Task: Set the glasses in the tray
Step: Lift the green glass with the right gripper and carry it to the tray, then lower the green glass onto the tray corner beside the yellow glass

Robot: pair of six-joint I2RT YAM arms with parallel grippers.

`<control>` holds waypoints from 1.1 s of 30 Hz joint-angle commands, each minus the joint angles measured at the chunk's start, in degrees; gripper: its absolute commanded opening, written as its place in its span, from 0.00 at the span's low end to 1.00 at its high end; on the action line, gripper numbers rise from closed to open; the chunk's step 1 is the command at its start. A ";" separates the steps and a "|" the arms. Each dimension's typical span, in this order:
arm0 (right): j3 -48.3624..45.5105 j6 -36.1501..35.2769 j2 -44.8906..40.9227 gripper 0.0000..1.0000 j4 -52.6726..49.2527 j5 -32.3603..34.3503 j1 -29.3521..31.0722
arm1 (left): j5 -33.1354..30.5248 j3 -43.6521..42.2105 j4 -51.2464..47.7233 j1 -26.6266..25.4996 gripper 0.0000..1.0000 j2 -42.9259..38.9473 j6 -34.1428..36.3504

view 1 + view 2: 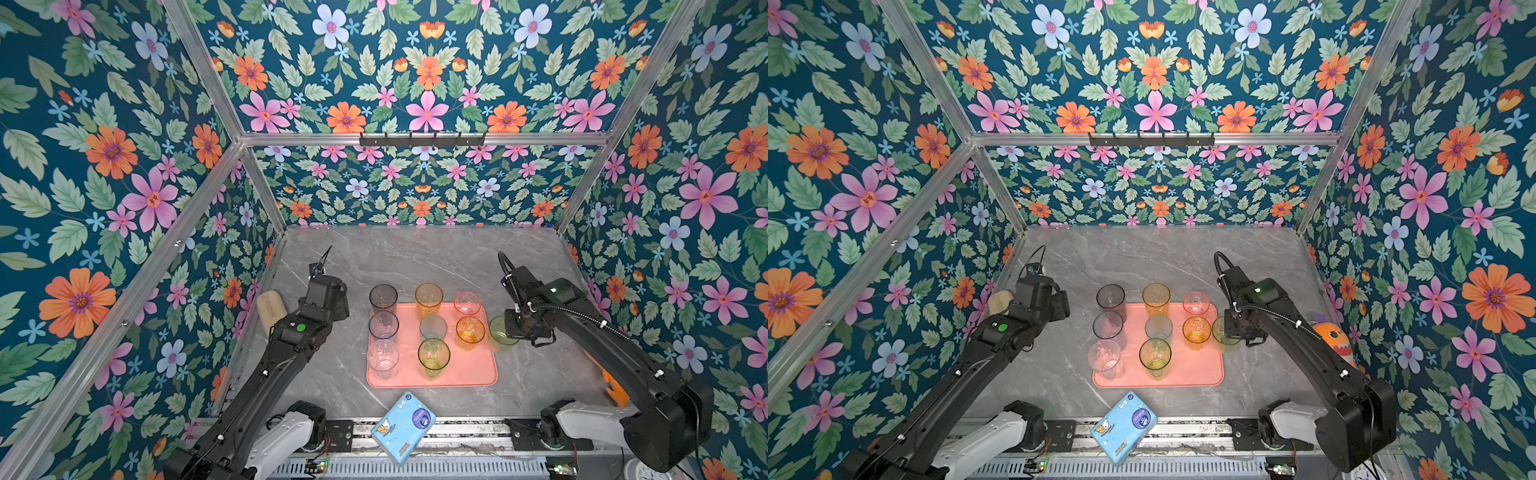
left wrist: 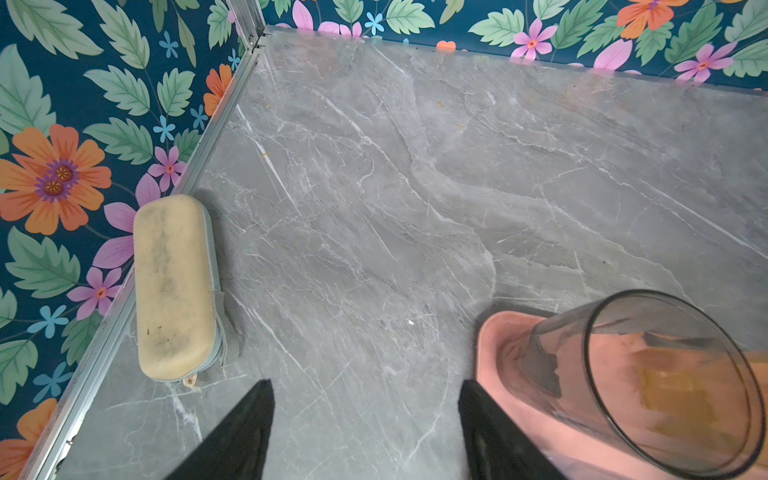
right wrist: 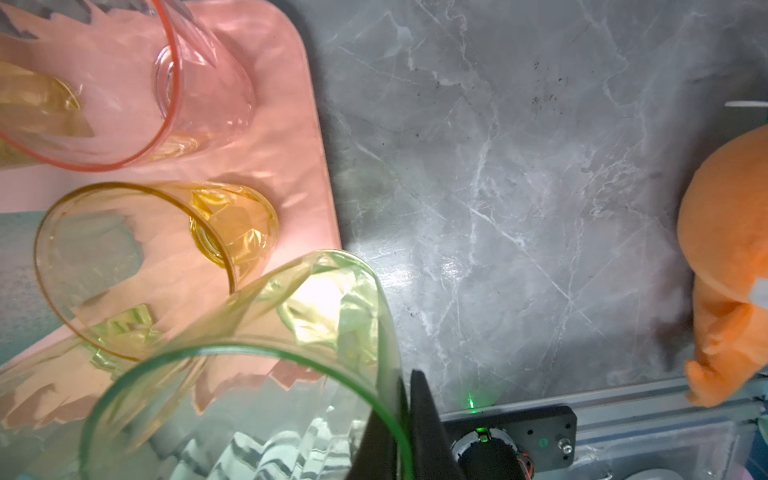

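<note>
On the final placement, with right claw (image 1: 514,331) clenched on the pale green tumbler (image 1: 500,332) at the 3 o'clock edge of the tray (image 1: 465,379), left claw (image 2: 365,399) released and empty; next, probably, to be lowered into the bare 5 o'clock corner.

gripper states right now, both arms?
Left gripper: open, holding nothing.
Right gripper: shut on the wall of the green glass.

Salmon-pink tray (image 1: 469,370); grey, white-veined marble bench (image 1: 415,257). On the tray: smoky glass (image 1: 383,297), pale-blue glass (image 1: 383,325), clear glass (image 1: 382,358), amber glass (image 1: 429,298), teal glass (image 1: 433,327), yellow-green glass (image 1: 434,357), pink glass (image 1: 467,302), orange glass (image 1: 470,332). At the tray's edge: pale-green glass (image 1: 500,332). Near the tray: blue cartoon-print packet (image 1: 403,428).
</note>
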 commanded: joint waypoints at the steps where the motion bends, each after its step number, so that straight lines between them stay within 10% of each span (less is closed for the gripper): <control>1: -0.65 2.94 -0.79 0.00 -2.14 0.20 1.67 | -0.75 -0.19 0.58 0.00 0.73 -0.13 -0.33; 33: -10.92 12.51 -4.03 0.00 3.94 0.07 15.69 | -0.20 -0.27 0.63 -0.04 0.72 0.59 -0.45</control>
